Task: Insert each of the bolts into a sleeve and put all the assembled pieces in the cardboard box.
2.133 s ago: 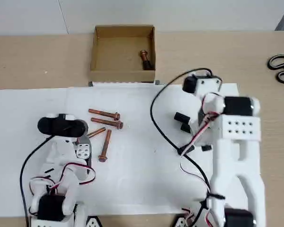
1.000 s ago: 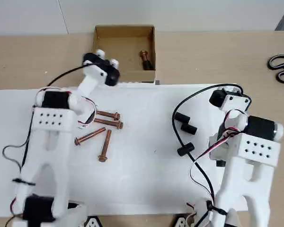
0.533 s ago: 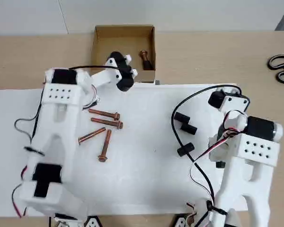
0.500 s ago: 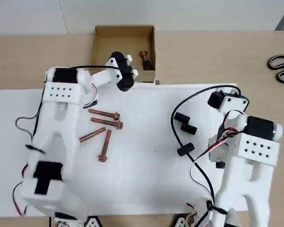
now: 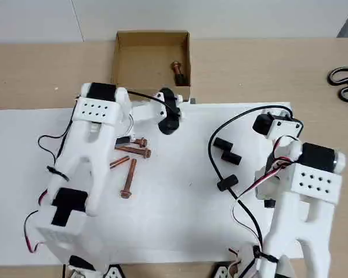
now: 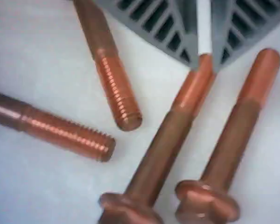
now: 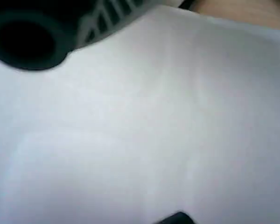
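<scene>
Copper bolts (image 5: 128, 179) are lying loose on the white sheet (image 5: 180, 220), well apart from the black sleeves (image 5: 232, 157), while the left gripper (image 6: 204, 55), swung back from the cardboard box (image 5: 151, 92), is hovering over them with jaws almost closed and empty, probably starting the next pick.

A light wooden worktop (image 5: 46, 63) carries a white sheet (image 5: 180, 226); a plain pale wall (image 5: 220, 17) stands behind; scissors (image 5: 343, 78) lie aside.

The left arm (image 5: 84, 156) is lying stretched toward the cardboard box (image 5: 152, 92), its wrist bending sideways just short of the box's front wall, left gripper (image 6: 204, 55) pointing down. The right arm (image 5: 298, 197) is sitting folded, well apart from the box.
</scene>
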Available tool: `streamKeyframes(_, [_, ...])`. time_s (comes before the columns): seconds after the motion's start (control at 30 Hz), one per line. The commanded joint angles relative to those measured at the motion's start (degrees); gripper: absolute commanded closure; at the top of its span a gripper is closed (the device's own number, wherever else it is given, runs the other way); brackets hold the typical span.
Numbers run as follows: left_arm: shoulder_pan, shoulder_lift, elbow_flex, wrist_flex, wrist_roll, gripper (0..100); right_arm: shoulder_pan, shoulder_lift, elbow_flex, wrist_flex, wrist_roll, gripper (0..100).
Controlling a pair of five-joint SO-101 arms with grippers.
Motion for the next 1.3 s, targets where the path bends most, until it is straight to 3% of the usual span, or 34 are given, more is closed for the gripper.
streamKeyframes(0.0, [0.62, 1.85, -2.42, 1.05, -0.35, 99, 0.22, -1.01, -0.26, -1.01, 0.44, 99.2])
streamKeyframes(0.47, [0.62, 5.98, -2.77, -0.35, -5.19, 99, 0.22, -0.92, -0.09, -1.19, 0.44, 99.4])
streamKeyframes(1.27, [1.58, 19.96, -14.64, -0.18, -5.19, 99, 0.04, -1.45, -0.09, -1.01, 0.44, 99.4])
